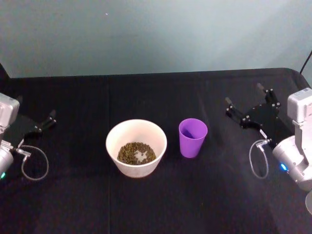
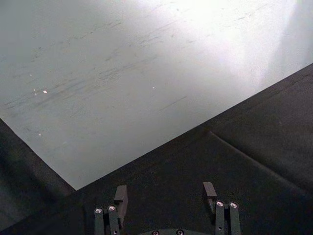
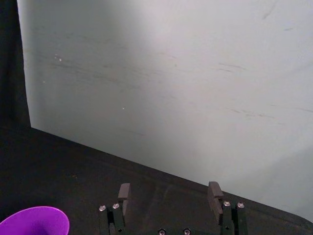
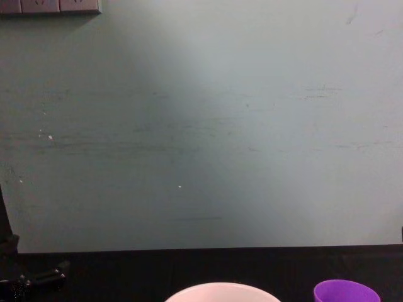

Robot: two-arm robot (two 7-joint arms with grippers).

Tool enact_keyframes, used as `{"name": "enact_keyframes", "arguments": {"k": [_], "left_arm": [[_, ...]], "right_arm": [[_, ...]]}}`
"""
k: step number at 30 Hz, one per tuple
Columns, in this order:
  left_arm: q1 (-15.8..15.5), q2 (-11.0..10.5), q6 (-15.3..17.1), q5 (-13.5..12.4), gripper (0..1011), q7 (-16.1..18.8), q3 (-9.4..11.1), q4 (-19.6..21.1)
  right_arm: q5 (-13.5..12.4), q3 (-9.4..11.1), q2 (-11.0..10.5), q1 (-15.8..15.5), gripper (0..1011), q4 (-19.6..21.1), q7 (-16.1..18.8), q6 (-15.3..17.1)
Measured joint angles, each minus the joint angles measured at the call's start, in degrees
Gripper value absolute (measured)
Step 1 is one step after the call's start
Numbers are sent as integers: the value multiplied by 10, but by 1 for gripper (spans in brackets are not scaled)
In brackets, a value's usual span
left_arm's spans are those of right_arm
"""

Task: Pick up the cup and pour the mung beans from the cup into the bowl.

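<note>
Right hand: at the tabletop's right side, fingers spread wide, gripping nothing, well apart from the cup.
Left hand: low at the left edge; its wrist view shows the fingers apart and empty.
Cup: purple, upright, just right of the bowl, not touching it.
Bowl: pale, mid-tabletop, mung beans inside.
Tabletop: black cloth.
Wall: pale green; the chest view shows sockets at upper left.
</note>
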State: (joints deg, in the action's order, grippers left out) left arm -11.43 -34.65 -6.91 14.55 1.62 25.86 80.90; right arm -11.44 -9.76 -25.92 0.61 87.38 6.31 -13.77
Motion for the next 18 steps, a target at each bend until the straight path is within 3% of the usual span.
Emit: {"name": "enact_keyframes", "arguments": {"k": [18], "left_arm": [[0, 0, 0, 0, 1000, 0, 0, 0]], "right_arm": [[-2, 0, -1, -1, 1003, 2, 0, -2]]}}
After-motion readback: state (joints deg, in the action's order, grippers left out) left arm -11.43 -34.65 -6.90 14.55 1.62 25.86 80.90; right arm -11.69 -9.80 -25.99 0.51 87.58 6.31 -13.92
